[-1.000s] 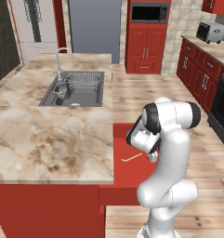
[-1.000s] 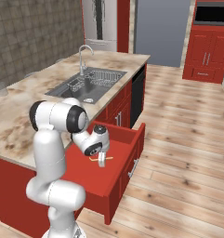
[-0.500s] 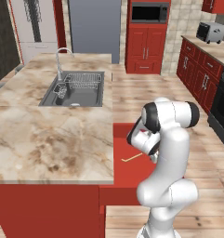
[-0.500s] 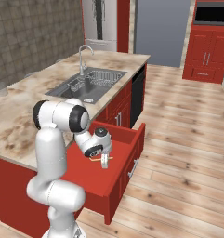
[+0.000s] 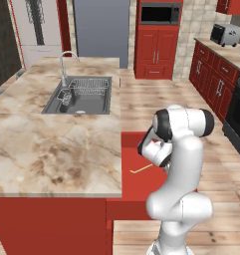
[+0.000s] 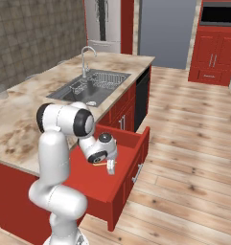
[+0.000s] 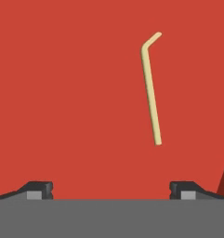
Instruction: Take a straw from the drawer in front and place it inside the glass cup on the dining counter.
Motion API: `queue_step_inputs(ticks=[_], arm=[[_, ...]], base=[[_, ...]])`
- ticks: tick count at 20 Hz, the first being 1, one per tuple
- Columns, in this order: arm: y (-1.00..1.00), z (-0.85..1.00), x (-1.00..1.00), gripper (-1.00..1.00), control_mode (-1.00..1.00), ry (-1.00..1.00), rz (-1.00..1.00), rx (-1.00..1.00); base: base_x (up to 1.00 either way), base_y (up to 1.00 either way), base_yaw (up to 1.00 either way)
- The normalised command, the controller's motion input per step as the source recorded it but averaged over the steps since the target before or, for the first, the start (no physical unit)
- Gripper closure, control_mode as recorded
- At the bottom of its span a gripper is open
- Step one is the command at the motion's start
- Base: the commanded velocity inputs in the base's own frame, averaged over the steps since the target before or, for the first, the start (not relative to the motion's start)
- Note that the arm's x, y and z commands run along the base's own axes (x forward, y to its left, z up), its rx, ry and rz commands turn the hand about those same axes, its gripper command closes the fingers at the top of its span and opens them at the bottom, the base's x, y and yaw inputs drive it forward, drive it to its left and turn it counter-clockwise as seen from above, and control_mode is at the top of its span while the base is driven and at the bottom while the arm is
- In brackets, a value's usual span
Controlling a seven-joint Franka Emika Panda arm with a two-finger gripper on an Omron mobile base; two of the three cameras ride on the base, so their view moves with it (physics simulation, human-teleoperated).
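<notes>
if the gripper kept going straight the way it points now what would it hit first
Most likely the bare red floor of the open drawer. The gripper points down into it, jaws open, and the straw lies off toward one fingertip rather than centred, so it could just miss; depth is hard to judge.

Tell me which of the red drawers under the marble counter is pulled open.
The drawer directly in front of the robot, holding the straw. The red fronts nearer the sink sit flush and closed.

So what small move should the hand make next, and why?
Probably shift the hand sideways toward the straw, then lower it. In the hand view, its open jaws are empty, and the straw lies flat on the floor of the drawer, off-centre toward one fingertip rather than midway between them.
</notes>
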Motion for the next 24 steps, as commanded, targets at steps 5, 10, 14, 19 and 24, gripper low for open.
queue_step_inputs(ticks=[5, 10, 14, 19, 24], arm=[[-0.16, 0.0, 0.0, -1.0, -1.0, -0.02, 0.0, -0.04], [-0.2, 0.0, 0.0, -1.0, -1.0, 0.0, 0.0, -0.03], [-0.23, 0.0, 0.0, -1.0, -1.0, 0.0, 0.0, -0.03], [-0.23, 0.0, 0.0, -1.0, -1.0, 0.0, 0.0, -0.03], [-0.2, 0.0, 0.0, -1.0, -1.0, 0.0, 0.0, -0.03]], base=[[0.0, 0.0, 0.0], [0.0, 0.0, 0.0], [0.0, 0.0, 0.0], [0.0, 0.0, 0.0], [0.0, 0.0, 0.0]])
